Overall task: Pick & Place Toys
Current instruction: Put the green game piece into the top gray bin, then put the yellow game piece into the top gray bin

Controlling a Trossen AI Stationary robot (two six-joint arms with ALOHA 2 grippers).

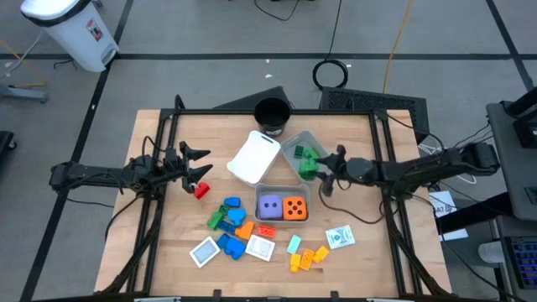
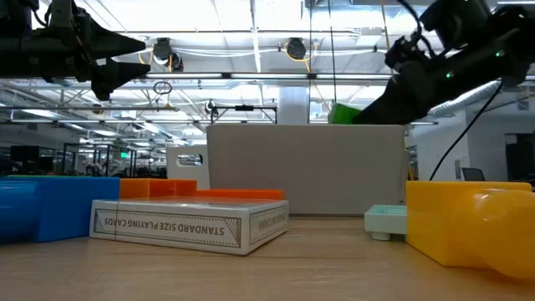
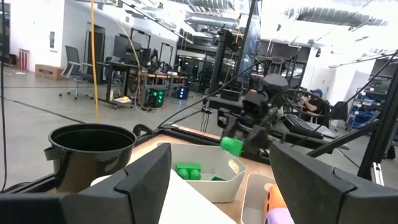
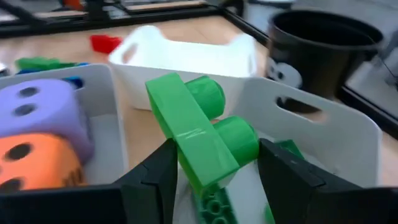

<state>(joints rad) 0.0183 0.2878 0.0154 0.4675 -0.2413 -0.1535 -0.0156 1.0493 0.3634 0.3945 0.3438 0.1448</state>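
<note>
- The right gripper clamps a green block, held above the grey tray near the black cup; more green blocks lie inside that tray.
- The left gripper hangs released and empty over the surface, just above a red block.
- The purple die and orange die sit side by side in another tray.
- Blue, green, orange and yellow blocks and white tiles lie scattered on the surface's near part.

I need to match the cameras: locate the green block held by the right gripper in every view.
High view: green block over the grey tray, right of centre.
Low view: upper right, behind the white tray.
Left wrist view: centre, above the grey tray.
Right wrist view: centre, between the fingers.
Shared landmark: black cup.
</note>
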